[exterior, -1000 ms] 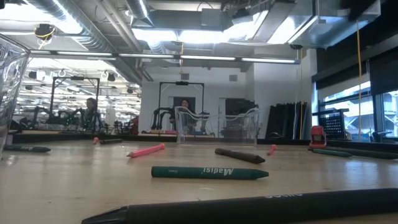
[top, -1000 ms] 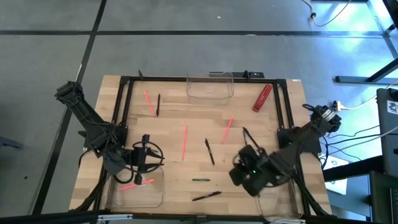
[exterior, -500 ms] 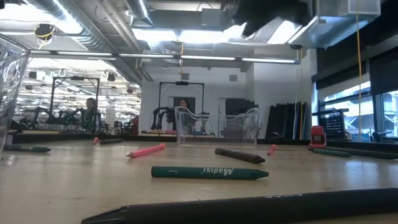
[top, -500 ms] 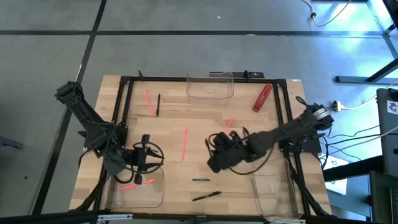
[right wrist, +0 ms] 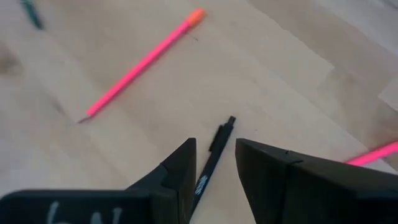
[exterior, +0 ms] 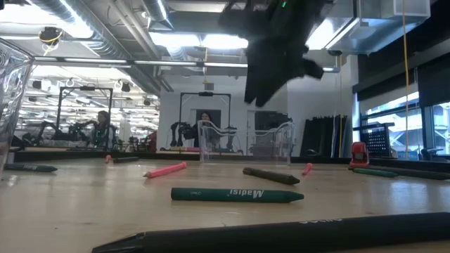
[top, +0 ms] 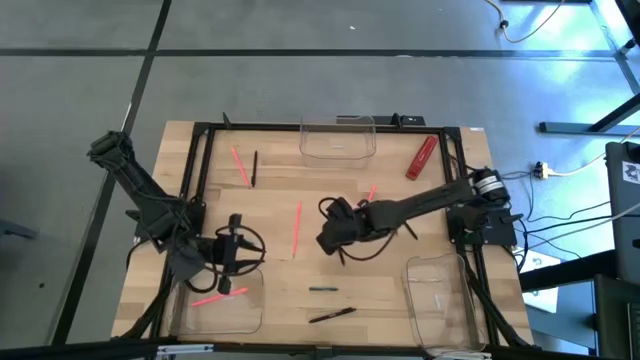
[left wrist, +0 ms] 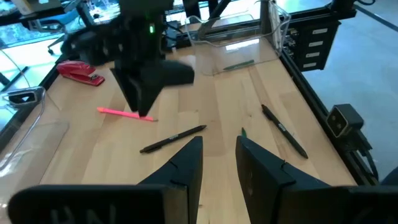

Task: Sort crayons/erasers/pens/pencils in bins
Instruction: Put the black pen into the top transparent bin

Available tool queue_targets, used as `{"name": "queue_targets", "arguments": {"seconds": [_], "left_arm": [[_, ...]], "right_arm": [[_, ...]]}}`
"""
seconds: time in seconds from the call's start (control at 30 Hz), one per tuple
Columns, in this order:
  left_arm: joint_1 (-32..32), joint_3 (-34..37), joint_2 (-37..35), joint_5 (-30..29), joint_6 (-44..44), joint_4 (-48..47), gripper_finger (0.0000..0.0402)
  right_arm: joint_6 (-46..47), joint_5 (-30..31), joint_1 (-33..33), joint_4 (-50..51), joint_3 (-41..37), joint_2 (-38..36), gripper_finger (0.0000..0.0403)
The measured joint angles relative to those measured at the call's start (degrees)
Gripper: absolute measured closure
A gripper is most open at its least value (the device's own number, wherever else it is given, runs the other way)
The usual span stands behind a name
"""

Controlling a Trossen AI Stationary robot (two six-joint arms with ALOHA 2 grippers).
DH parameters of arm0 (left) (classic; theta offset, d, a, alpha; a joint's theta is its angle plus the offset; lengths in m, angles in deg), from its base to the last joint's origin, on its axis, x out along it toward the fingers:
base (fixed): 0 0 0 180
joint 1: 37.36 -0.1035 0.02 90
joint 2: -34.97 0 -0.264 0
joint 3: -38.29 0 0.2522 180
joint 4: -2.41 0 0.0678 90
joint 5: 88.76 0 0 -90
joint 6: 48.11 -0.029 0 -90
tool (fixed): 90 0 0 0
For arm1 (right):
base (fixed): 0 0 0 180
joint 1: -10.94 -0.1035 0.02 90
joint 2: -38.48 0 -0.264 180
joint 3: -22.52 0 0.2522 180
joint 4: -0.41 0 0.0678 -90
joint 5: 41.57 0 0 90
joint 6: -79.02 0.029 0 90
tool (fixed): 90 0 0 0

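Observation:
My right gripper point(top: 330, 236) is open and hangs over the table's middle. Its fingers stand on either side of a black pen point(right wrist: 214, 155) on the wood below, without touching it. A long pink pencil point(right wrist: 140, 65) lies just beyond, and shows in the high view too point(top: 297, 228). My left gripper point(top: 235, 250) is open and empty at the far edge of the near-left clear bin point(top: 250, 318), which holds a pink pencil point(top: 215, 297). Another bin point(top: 338, 138) stands at the far edge, a third point(top: 440, 300) near right. A green crayon point(exterior: 235, 195) and a black pen point(top: 332, 314) lie near the front.
A red stapler point(top: 421, 157) lies far right. More pink pencils point(top: 240, 165) point(top: 370, 193) and a black pen point(top: 254, 168) lie on the far half. A black frame point(top: 200, 180) runs around the table. People show in the room behind point(exterior: 103, 123).
My right gripper has swung from over the near-right bin toward the table's left and a little toward the far edge, ending over the black pen in the middle. It has come down into the low view. The sticks lie where they were.

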Motion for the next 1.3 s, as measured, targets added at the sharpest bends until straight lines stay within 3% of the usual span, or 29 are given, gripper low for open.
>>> {"name": "queue_targets", "arguments": {"seconds": [0.4,1.3], "left_arm": [[-3.47,0.00,0.00,0.67,-0.33,-1.91,0.0313],[-5.42,0.00,0.00,1.92,-0.33,-3.21,0.0313]], "right_arm": [[-0.29,-5.61,3.09,-1.96,-0.02,8.19,0.0288],[-0.65,-6.78,3.79,-4.90,0.20,13.81,0.0288]]}}
